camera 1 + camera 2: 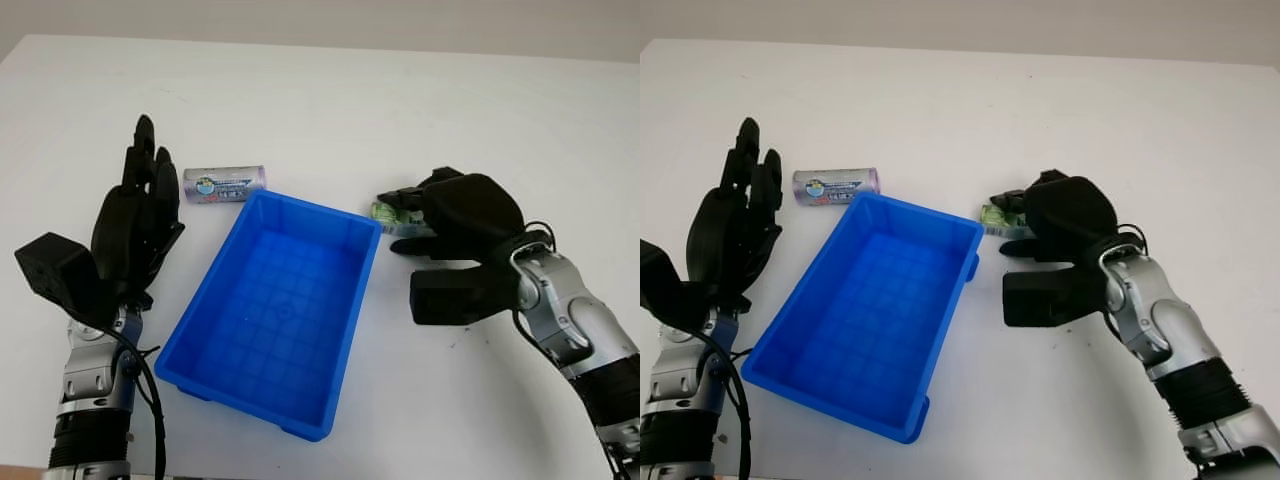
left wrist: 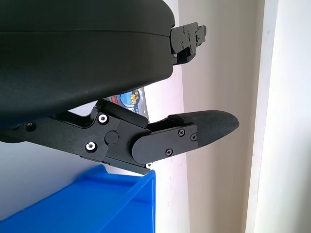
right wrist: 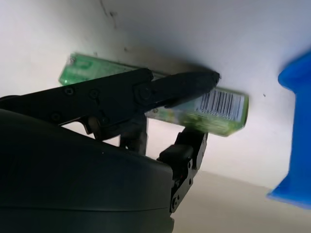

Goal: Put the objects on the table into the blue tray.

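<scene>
In the left eye view, an empty blue plastic tray [image 1: 275, 310] is seen mid-table; a silver cylindrical can [image 1: 223, 184] lies by its far left corner, beside the open left hand [image 1: 135, 225]. A green translucent plastic pack [image 1: 385, 212] lies at the tray's far right corner, under the right hand [image 1: 455, 225].

The right wrist view adds what the head views hide: fingers [image 3: 146, 92] closing around the barcoded pack, not yet clearly clamped. It is judged light, stiff and slippery, best pinched across its long sides.
</scene>
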